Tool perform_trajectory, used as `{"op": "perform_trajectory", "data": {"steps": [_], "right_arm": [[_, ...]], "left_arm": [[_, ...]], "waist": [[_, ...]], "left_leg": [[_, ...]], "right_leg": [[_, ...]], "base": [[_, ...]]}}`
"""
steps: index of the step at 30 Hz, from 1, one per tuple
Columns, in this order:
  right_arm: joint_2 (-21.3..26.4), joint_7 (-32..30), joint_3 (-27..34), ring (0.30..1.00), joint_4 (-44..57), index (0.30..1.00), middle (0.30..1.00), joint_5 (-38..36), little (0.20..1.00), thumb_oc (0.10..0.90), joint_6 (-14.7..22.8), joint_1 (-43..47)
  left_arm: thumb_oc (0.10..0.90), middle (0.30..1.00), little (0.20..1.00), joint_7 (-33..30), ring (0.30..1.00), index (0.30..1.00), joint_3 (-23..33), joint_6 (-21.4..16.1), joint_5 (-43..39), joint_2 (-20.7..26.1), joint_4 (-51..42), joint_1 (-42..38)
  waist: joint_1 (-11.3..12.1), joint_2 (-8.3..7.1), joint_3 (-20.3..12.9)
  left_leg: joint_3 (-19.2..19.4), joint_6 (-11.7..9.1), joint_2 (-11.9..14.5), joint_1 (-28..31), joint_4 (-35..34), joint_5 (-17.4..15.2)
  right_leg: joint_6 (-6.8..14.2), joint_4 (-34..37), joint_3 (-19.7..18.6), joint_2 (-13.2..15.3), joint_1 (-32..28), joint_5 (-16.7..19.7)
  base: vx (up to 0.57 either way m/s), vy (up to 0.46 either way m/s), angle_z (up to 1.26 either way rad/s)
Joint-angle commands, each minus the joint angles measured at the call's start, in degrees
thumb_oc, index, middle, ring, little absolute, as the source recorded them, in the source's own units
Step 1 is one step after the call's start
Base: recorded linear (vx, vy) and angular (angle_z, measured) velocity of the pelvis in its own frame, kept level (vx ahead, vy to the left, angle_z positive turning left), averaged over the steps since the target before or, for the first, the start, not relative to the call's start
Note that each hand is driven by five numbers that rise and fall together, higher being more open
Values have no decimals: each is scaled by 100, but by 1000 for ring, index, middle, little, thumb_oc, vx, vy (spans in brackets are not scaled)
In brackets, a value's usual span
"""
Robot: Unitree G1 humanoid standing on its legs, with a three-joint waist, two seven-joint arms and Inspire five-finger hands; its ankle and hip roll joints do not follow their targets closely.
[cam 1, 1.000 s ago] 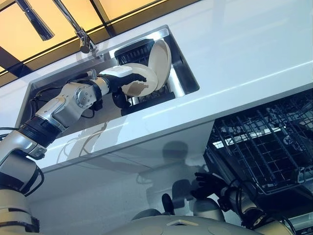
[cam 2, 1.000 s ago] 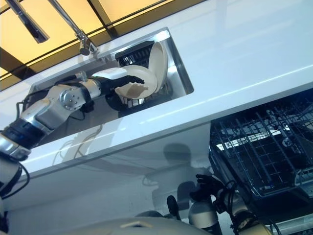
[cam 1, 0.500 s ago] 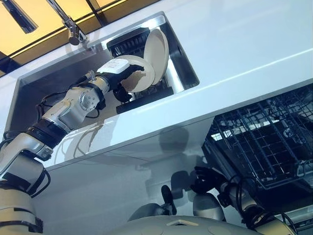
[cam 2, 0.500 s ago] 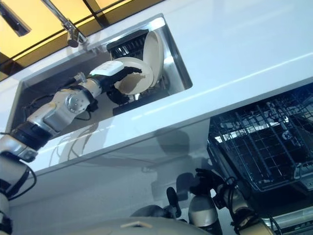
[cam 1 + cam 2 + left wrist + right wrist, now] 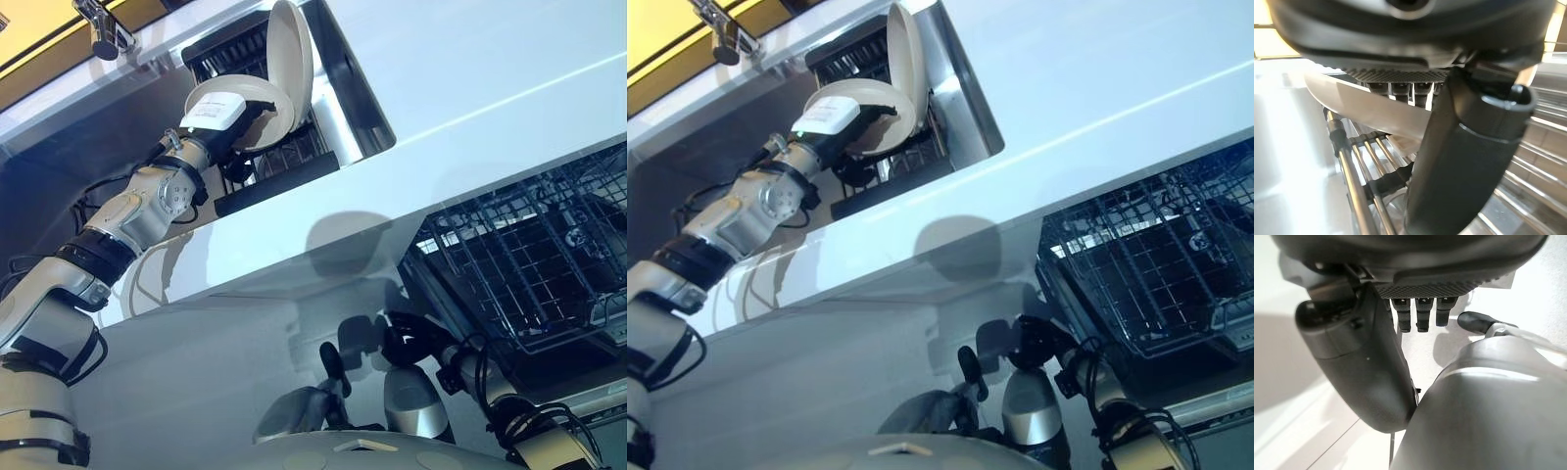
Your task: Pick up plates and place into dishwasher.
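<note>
While the left robot hand (image 5: 217, 125) is open around a plate's edge over the sink rack (image 5: 284, 166), white counter (image 5: 470, 88), right robot hand (image 5: 407, 343) open and empty.

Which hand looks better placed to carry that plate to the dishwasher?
Left. The left hand is already at the plate, still open, at the sink rack; the right hand hangs low, holding nothing.
</note>
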State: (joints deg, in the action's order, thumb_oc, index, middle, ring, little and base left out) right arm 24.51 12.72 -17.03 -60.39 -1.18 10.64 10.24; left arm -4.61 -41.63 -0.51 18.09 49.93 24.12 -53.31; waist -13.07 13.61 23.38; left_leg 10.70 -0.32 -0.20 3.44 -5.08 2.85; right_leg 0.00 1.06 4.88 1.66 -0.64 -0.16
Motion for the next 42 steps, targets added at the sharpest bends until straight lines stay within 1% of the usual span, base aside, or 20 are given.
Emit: {"op": "perform_trajectory", "data": {"steps": [1, 5, 12, 13, 14, 18, 23, 32, 38, 41, 42], "right_arm": [[115, 46, -263, 900, 68, 900, 900, -65, 900, 800, 161, -223], [146, 33, -280, 900, 98, 900, 900, -55, 900, 800, 188, -179], [171, 17, -295, 900, 152, 900, 900, -93, 900, 800, 190, -146], [177, 14, -299, 900, 157, 900, 900, -105, 900, 800, 194, -136], [179, -6, -300, 900, 156, 900, 900, -106, 900, 800, 209, -130], [188, -7, -277, 900, 171, 900, 900, -121, 900, 800, 197, -120], [181, -41, -266, 900, 189, 900, 900, -91, 900, 800, 174, -155], [177, -103, -231, 900, 290, 900, 900, -6, 900, 800, 106, -246], [129, -180, -204, 900, 296, 900, 900, 119, 900, 800, 112, -350], [94, -211, -204, 900, 316, 900, 900, 182, 900, 800, 74, -422], [70, -205, -201, 900, 310, 900, 900, 186, 900, 800, 106, -449]], "left_arm": [[800, 900, 900, -341, 900, 900, -124, 74, 222, 117, 553, -762], [800, 900, 900, -404, 900, 900, -247, 46, 348, 105, 806, -883], [800, 900, 900, -470, 900, 900, -309, 80, 483, 166, 1036, -1022], [729, 839, 829, -494, 839, 839, -320, 74, 511, 171, 1077, -1042], [100, 300, 200, -499, 300, 300, -346, 71, 536, 208, 1132, -1097], [100, 300, 200, -452, 300, 300, -340, 21, 620, 289, 1177, -1110], [100, 300, 200, -415, 300, 300, -320, 69, 694, 337, 1140, -1102], [100, 300, 200, -569, 300, 300, -182, 42, 809, 535, 1214, -997], [100, 300, 200, -696, 300, 300, -49, 0, 899, 624, 1213, -896], [100, 300, 200, -854, 300, 300, 48, -2, 763, 713, 1112, -840], [100, 300, 200, -878, 300, 300, 107, -65, 788, 725, 1110, -811]], "waist": [[-140, -56, -88], [-156, -46, -15], [-167, -46, 14], [-166, -47, 25], [-163, -51, 33], [-142, -44, 24], [-138, -25, -21], [-122, -2, -114], [-104, -22, -209], [-60, -67, -320], [-46, -91, -360]], "left_leg": [[280, -10, -337, -185, 73, -446], [300, -31, -333, -230, 80, -424], [338, -55, -319, -282, 70, -394], [341, -58, -314, -288, 75, -393], [344, -65, -308, -297, 89, -391], [324, -73, -310, -290, 85, -391], [310, -74, -313, -265, 77, -395], [283, -67, -336, -212, 83, -416], [254, -54, -346, -158, 99, -445], [198, -42, -354, -89, 92, -469], [184, -37, -353, -67, 100, -483]], "right_leg": [[492, -346, -121, -28, 643, -136], [494, -340, -85, -10, 677, -124], [491, -315, -58, -3, 718, -98], [491, -317, -49, 1, 723, -97], [492, -321, -36, 4, 723, -98], [492, -297, -13, 4, 684, -100], [494, -280, -9, 6, 653, -99], [497, -251, -9, 12, 562, -108], [495, -263, 0, 10, 491, -134], [489, -248, -6, -9, 396, -151], [491, -242, -9, -16, 359, -159]], "base": [[-51, -15, -3], [-38, -13, -3], [-10, -5, 0], [-33, -19, -1], [-30, -20, -1], [0, 0, 0], [0, 0, 0], [0, 0, 0], [0, 0, 0], [8, -2, 3], [16, -5, 4]]}}
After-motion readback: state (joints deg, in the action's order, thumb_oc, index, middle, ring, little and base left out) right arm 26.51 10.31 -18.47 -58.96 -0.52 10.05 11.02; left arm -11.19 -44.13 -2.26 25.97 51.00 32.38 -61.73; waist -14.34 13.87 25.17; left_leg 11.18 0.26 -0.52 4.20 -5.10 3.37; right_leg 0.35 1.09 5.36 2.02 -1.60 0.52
